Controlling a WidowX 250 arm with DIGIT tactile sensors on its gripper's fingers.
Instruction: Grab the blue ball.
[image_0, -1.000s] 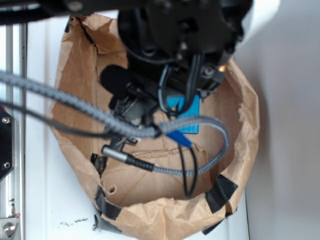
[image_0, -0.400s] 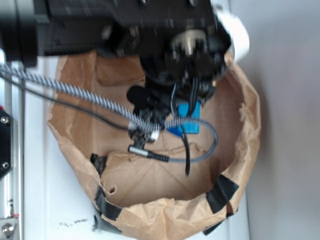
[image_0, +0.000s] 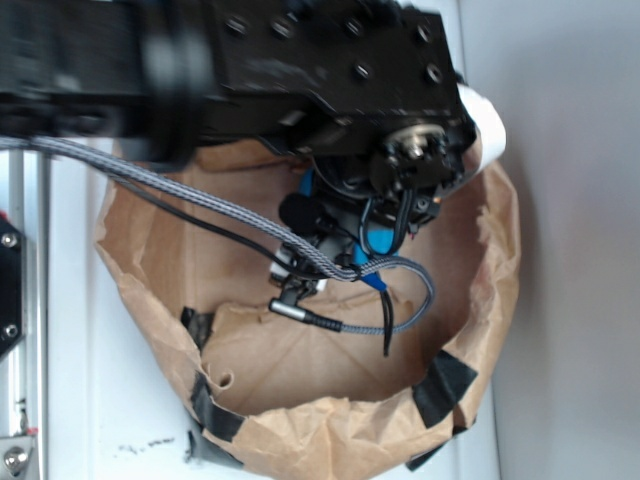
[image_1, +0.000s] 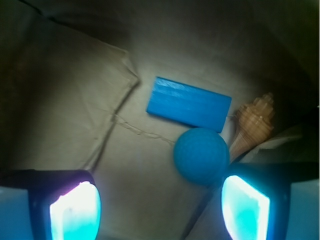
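In the wrist view the blue ball (image_1: 201, 156) rests on the brown paper floor of the bag, just ahead of my right finger (image_1: 246, 207) and inside the line of the gap. My gripper (image_1: 161, 212) is open, its glowing pads wide apart with only paper between them. The ball lies beside a flat blue block (image_1: 189, 104) and an orange-tan seashell (image_1: 252, 125). In the exterior view my arm (image_0: 330, 80) covers the ball; only slivers of blue (image_0: 378, 240) show beneath it.
Everything sits inside a brown paper bag (image_0: 300, 440) with rolled, black-taped walls on a white table. A braided cable (image_0: 240, 225) and black wires hang from the arm into the bag. A folded paper flap (image_1: 65, 90) lies at the left.
The arm has swung right and further into the bag, now covering most of the blue block that showed a second ago.
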